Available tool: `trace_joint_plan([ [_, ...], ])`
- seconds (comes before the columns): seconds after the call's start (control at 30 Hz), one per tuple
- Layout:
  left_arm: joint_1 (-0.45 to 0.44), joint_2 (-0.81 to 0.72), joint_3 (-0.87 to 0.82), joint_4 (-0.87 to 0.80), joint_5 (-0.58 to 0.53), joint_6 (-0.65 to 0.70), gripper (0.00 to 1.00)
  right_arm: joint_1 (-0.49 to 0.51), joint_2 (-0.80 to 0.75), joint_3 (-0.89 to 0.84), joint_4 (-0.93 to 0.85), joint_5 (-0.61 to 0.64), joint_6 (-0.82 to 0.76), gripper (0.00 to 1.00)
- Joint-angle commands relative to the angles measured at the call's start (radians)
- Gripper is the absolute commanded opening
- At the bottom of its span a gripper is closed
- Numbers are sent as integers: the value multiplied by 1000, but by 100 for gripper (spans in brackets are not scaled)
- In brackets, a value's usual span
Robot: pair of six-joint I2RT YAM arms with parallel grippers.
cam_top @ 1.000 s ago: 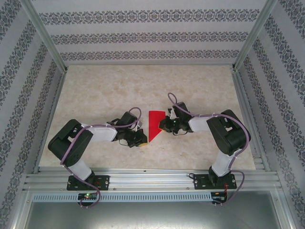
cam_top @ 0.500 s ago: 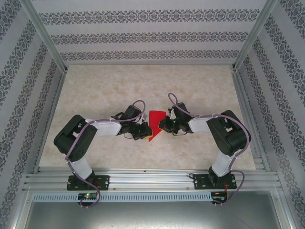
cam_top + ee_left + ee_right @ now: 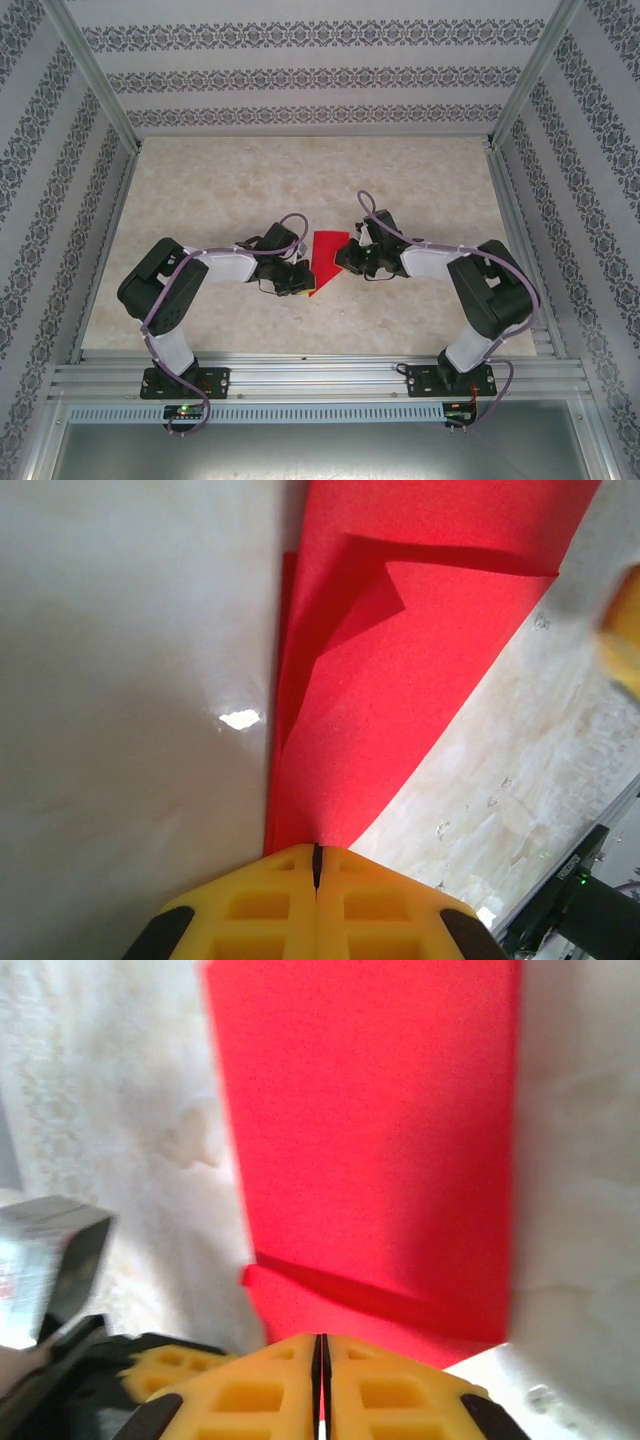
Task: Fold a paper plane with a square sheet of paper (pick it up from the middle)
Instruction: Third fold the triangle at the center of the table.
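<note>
Now, largest first: a pale marbled table [image 3: 300, 180], with both arms bent inward over its middle. Left arm [image 3: 225, 268] reaching across to the right, forearm low and nearly level. Right arm [image 3: 430, 262] mirrored, reaching to the left. Between the two wrists, near the table's centre, the red sheet of paper [image 3: 325, 250], no longer a plain square: wide at the far side, narrowing to a point toward the near edge.

Judged as a middle step of the folding, with some creases made and the dart shape not yet finished. From the left wrist, a folded-over flap [image 3: 365, 600] visible on the red surface. Hard to tell whether lifted or resting on the table.

Left gripper [image 3: 297, 276] fully closed, yellow pads pressed together, the narrow end of the paper pinched in their seam. Right gripper [image 3: 347, 258] nearly closed, not yet clamped on the paper.

Next, probably needed: to hold firm with one gripper, to carry the free edge toward the centre line with the other, then to press the crease flat. Best done slowly and without pulling apart; tearing or slipping likely with such thin paper.
</note>
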Motion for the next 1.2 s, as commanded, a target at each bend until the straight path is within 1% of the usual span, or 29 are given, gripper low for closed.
trace_joint_plan([
  [0.0,7,28,-15,-146,-90,36,6,43,-45,23,-16,18,-9,8],
  [0.13,5,35,-7,-141,-88,37,6,96,-26,-21,49,44,44,4],
  [0.27,4,41,-5,-140,-88,40,6,134,14,-46,121,49,78,2],
  [0.43,3,46,-9,-136,-89,37,5,155,79,-38,154,38,96,1],
  [0.63,1,50,-8,-137,-94,32,5,155,134,-59,162,88,102,1],
  [0.73,1,45,-14,-144,-99,35,4,137,139,-72,158,115,94,2],
  [0.9,1,39,-23,-165,-116,46,3,80,133,-71,163,95,59,4],
  [1.0,1,36,-29,-167,-122,49,2,34,137,-56,172,58,32,5],
  [1.17,1,27,-39,-169,-126,51,2,-40,149,-48,173,42,-12,7],
])
